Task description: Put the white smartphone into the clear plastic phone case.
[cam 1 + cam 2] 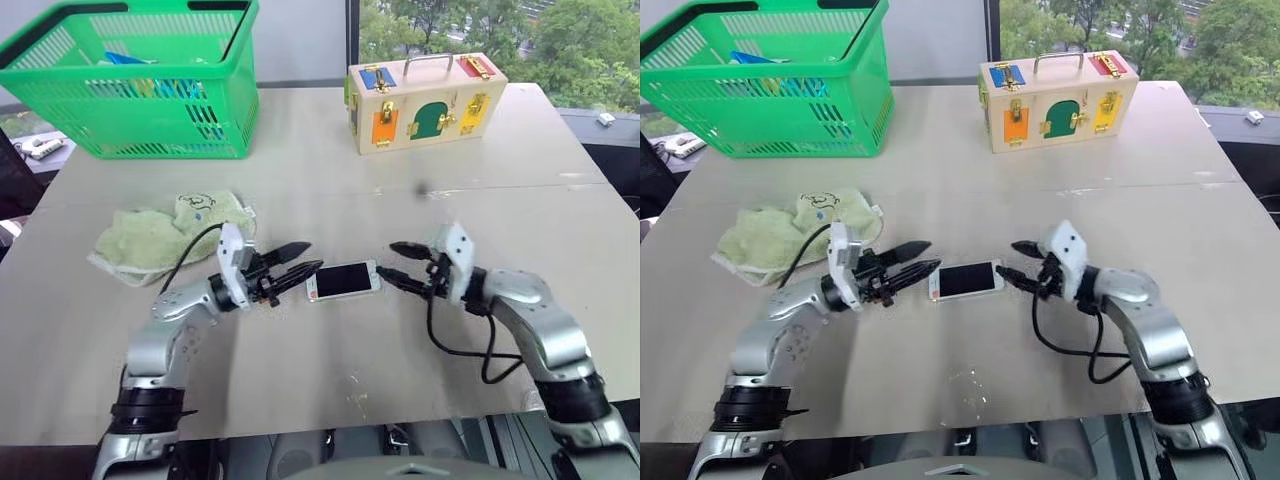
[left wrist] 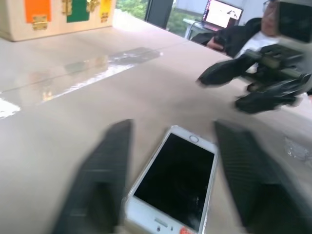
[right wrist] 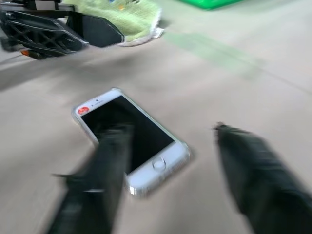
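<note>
Beige laminate covers the table (image 1: 330, 190), which bears everything else. At its far left corner stands a green plastic basket (image 1: 140, 85) with some blue items inside; at the far side right of centre sits a wooden latch box (image 1: 425, 100) with coloured doors and brass fittings. A pale green towel (image 1: 165, 235) lies crumpled on the left, just behind the left arm.

The left gripper (image 1: 297, 262) and the right gripper (image 1: 398, 265) face each other across the table's middle, both roughly level, each with its two black fingers spread apart and nothing between them. The white smartphone (image 1: 343, 281) lies flat between them, screen up, its home button end toward the right gripper. The left gripper's lower fingertip is just beside the phone's near end; the right gripper's tips stand a little apart from the other end.

Glossy edging around the phone in the right wrist view may be the clear plastic phone case (image 3: 181, 157), though I cannot tell for certain.
</note>
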{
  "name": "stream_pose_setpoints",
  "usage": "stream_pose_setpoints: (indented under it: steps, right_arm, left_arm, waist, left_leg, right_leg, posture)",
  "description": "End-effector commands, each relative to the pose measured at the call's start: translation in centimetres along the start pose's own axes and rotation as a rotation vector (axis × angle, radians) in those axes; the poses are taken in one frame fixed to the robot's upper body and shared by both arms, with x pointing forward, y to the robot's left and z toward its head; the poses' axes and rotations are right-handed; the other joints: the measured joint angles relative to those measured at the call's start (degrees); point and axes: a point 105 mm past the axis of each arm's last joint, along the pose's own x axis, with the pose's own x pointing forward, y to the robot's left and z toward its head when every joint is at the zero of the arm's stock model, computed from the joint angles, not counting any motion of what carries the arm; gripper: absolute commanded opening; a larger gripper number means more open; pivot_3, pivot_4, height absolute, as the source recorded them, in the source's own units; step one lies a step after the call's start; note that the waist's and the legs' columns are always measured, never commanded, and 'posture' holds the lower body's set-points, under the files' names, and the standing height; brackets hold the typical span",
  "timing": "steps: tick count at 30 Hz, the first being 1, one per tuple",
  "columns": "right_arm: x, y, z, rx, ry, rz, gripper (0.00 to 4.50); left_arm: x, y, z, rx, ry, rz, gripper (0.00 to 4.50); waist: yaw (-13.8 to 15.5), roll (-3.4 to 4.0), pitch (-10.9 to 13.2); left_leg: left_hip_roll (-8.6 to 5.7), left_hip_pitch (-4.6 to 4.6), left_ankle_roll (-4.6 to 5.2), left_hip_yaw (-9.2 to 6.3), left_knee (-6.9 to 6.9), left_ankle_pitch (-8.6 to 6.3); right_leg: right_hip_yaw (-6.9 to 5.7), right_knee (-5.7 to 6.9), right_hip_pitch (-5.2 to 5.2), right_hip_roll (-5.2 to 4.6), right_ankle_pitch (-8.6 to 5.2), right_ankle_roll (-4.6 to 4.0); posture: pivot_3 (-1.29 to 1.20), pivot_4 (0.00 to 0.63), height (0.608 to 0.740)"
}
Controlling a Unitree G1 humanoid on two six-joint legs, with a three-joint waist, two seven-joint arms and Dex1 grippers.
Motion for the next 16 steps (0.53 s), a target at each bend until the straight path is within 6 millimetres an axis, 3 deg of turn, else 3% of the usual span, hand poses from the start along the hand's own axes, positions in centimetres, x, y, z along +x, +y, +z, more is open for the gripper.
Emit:
stream_pose_setpoints:
  steps: [1,4,10,16]
  right_arm:
    - [-3.0,0.2,1.7,-0.054,-0.037,-0.096,4.50]
    - [-5.8,0.6,1.2,-0.020,0.001,-0.161,4.50]
    - [-9.3,0.7,-0.2,-0.016,0.093,-0.237,4.50]
    - [-10.8,0.2,-0.9,-0.013,0.127,-0.287,4.50]
  left_arm:
    - [-1.8,0.2,1.1,0.033,0.018,0.040,4.40]
    - [-3.6,0.6,0.4,0.027,0.080,0.086,4.40]
    - [-5.7,0.6,-0.8,0.000,0.149,0.141,4.40]
    - [-6.9,0.6,-0.7,-0.028,0.135,0.208,4.40]
  waist:
    - [0.02,-0.09,0.10]
    - [-0.05,-0.10,0.20]
    - [0.25,-0.12,0.27]
    - [0.35,-0.19,0.33]
  left_leg:
    - [0.00,-0.01,0.00,-0.02,0.00,0.00]
    - [0.04,0.03,-0.01,-0.05,0.00,0.00]
    - [0.05,0.11,-0.02,-0.15,0.03,0.00]
    - [0.05,0.11,-0.02,-0.15,0.03,0.00]
  right_leg:
    - [-0.01,0.00,0.00,-0.02,-0.01,0.00]
    - [0.01,0.00,-0.01,-0.04,-0.01,0.00]
    - [-0.02,0.03,0.03,-0.06,-0.02,-0.03]
    - [0.00,0.02,0.04,-0.08,-0.02,-0.04]
  posture:
    - [0.00,0.150,0.740]
    - [0.00,0.150,0.740]
    - [0.00,0.150,0.740]
    - [0.00,0.150,0.740]
